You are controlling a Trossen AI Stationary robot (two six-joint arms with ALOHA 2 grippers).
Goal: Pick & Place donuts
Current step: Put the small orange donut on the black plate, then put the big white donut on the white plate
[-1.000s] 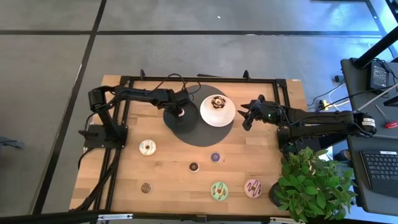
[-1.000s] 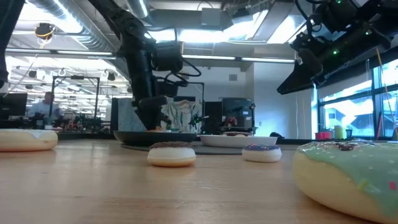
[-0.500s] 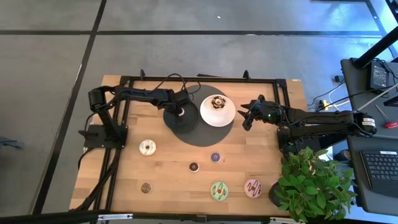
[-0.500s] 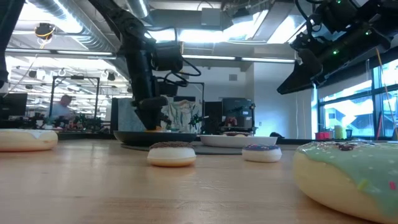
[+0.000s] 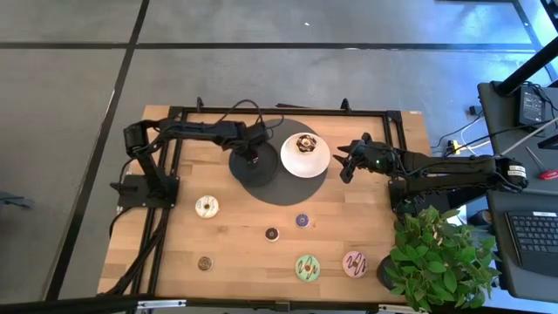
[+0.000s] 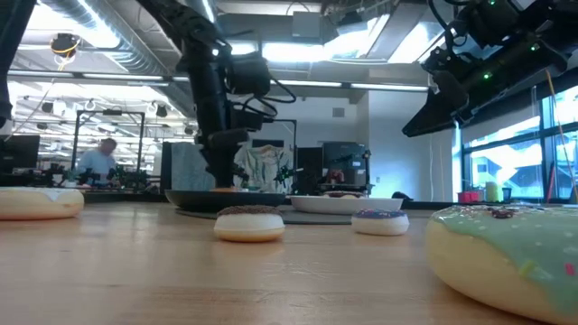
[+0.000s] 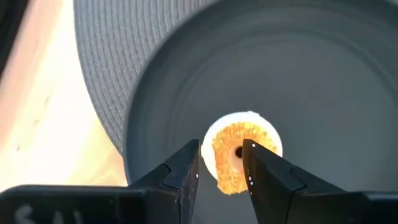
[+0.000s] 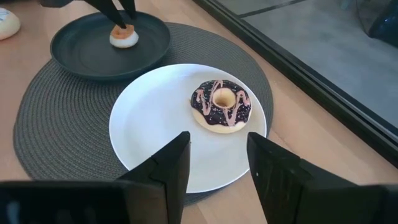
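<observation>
The left tool (image 7: 221, 163) hangs over the black plate (image 5: 240, 166), its fingers spread, one at the rim and one over the middle of the orange mini donut (image 7: 239, 152), which lies flat on the plate floor. Whether the pads touch it cannot be told.

The donut looks like a small, light toy ring with a firm rim and a rough, sprinkled top. It should lift with almost no load, but being so light it could skate on the smooth plate or tip if only one finger meets it. The safest hold is probably across the outer rim, on opposite sides, low on the body.

The right tool (image 8: 217, 158), also spread and empty, waits at 3 o'clock of the white plate (image 5: 318, 166), which carries a chocolate donut (image 8: 221, 104) with pink drizzle. Both plates rest on a round grey woven mat (image 5: 270, 187) at the table's 12 o'clock side.

The table (image 5: 235, 244) is pale wood, flat and smooth. Loose on it are a white donut (image 5: 207, 207) towards 9 o'clock, a purple mini donut (image 5: 302, 221) and a dark mini donut (image 5: 271, 234) near the centre, a brown mini donut (image 5: 205, 262) at 7 o'clock, and a green donut (image 5: 307, 267) and pink donut (image 5: 354, 262) towards 5 o'clock. A potted plant (image 5: 440, 257) crowds the 4 o'clock corner. Beyond lies an open workshop, where a person (image 6: 97, 162) shows far off.
</observation>
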